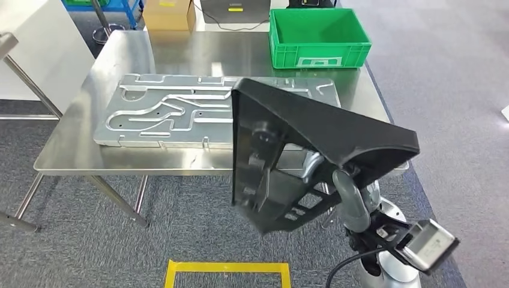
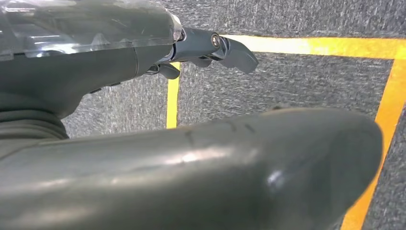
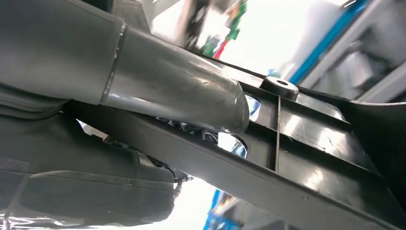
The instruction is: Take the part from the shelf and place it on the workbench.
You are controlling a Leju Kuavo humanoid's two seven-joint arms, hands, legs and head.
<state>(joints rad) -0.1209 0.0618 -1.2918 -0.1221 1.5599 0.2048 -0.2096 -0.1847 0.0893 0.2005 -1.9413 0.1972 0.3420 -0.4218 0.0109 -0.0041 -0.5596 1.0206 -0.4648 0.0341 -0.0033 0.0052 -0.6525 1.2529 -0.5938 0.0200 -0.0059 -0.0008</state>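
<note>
Black part (image 1: pixel 312 129) hides some of workbench (image 1: pixel 78 135); crate (image 1: pixel 318 37) in view.

Machined plate (image 1: pixel 174 114) fills bench (image 1: pixel 78 129) middle; green crate (image 1: pixel 317 37) probably blocks far corner.

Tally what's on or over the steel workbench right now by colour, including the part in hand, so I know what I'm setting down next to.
Black: 1, the black plastic part, held by the right hand over the near edge of the workbench
Silver: 1, the machined metal plate lying flat
Green: 1, the green crate at the far corner
Total: 3
</note>
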